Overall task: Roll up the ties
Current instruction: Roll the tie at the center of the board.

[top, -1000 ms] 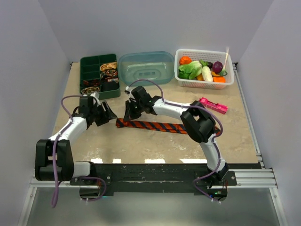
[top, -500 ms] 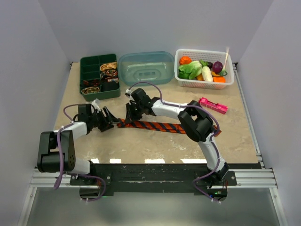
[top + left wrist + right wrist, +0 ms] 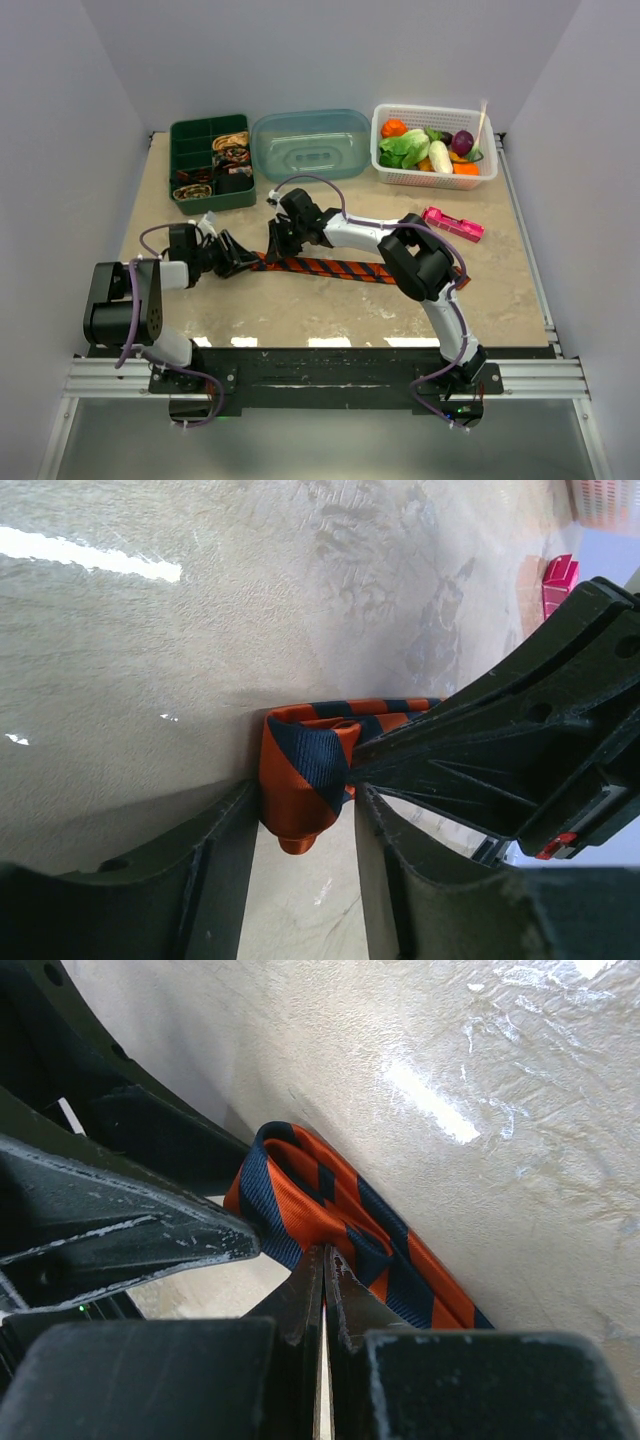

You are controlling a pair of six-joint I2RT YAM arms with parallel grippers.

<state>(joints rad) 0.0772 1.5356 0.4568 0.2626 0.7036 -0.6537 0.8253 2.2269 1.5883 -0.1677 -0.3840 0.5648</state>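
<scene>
The orange tie [image 3: 345, 268] with dark diagonal stripes lies flat across the table's middle. Its left end is folded into a small standing loop [image 3: 300, 765], also seen in the right wrist view [image 3: 300, 1195]. My right gripper [image 3: 270, 252] is shut with its tips pinching the tie at the loop [image 3: 323, 1252]. My left gripper [image 3: 238, 264] lies low on the table, open, with its fingers either side of the loop [image 3: 305, 810] and close against it. Small coiled ties [image 3: 232, 147] sit in the green box.
A green compartment box [image 3: 188, 140] stands at the back left, a teal tub [image 3: 310, 143] beside it, and a white basket of toy vegetables [image 3: 480, 172] at the back right. A pink flat gadget [image 3: 453, 224] lies behind the tie's right end.
My left gripper has dropped low and moved right to the tie's left end, now straddling the loop. My right gripper has stayed at the tie's end.
</scene>
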